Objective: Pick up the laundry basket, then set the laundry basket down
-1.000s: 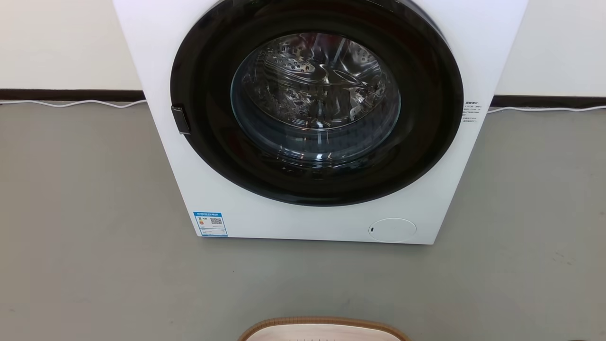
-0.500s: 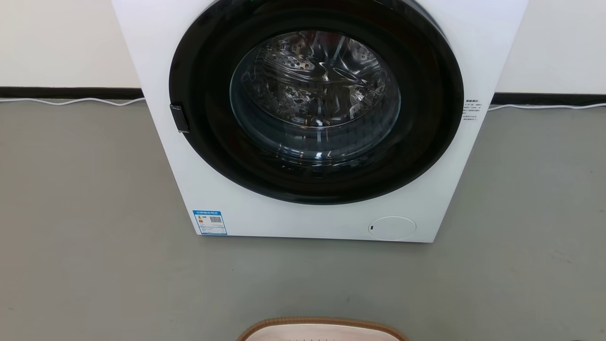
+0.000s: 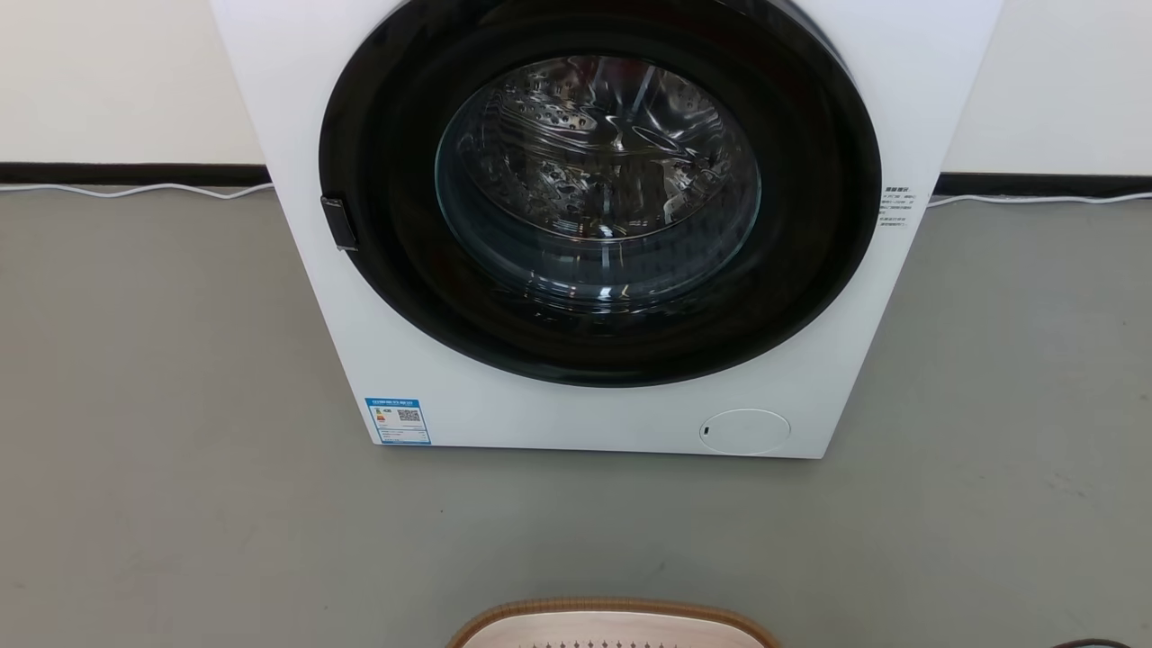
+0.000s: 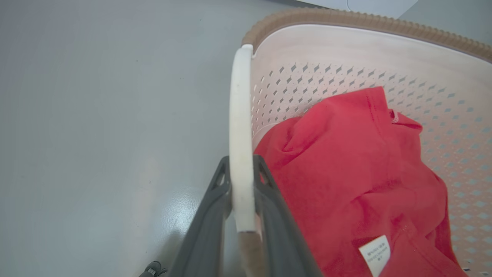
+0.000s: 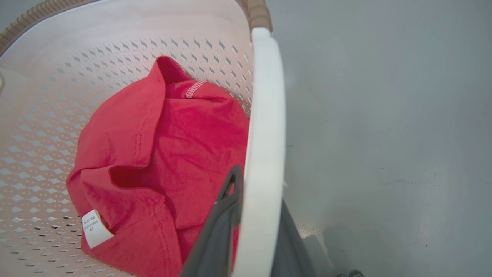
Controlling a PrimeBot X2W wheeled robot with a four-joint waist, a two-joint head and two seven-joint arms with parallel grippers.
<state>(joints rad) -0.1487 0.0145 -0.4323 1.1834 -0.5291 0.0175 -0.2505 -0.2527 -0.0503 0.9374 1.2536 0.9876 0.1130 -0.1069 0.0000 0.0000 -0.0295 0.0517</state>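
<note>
The laundry basket [image 3: 612, 609] shows its brown woven-look rim at the bottom edge of the head view, in front of the washer. In the left wrist view its cream perforated wall [image 4: 346, 50] holds a red garment [image 4: 357, 161], and my left gripper [image 4: 241, 163] is shut on the basket's white side handle [image 4: 240, 96]. In the right wrist view my right gripper [image 5: 259, 184] is shut on the other white handle [image 5: 269, 96], one finger inside the basket beside the red garment [image 5: 165, 154]. Whether the basket rests on the floor I cannot tell.
A white front-loading washer [image 3: 594, 423] with a round dark glass door [image 3: 598, 189], shut, stands against the wall right ahead of the basket. Grey floor [image 3: 162, 450] spreads to both sides. A white cable [image 3: 135, 191] runs along the wall's base.
The whole head picture has slid up a few pixels, so the camera has moved. Both grippers keep their hold on the handles.
</note>
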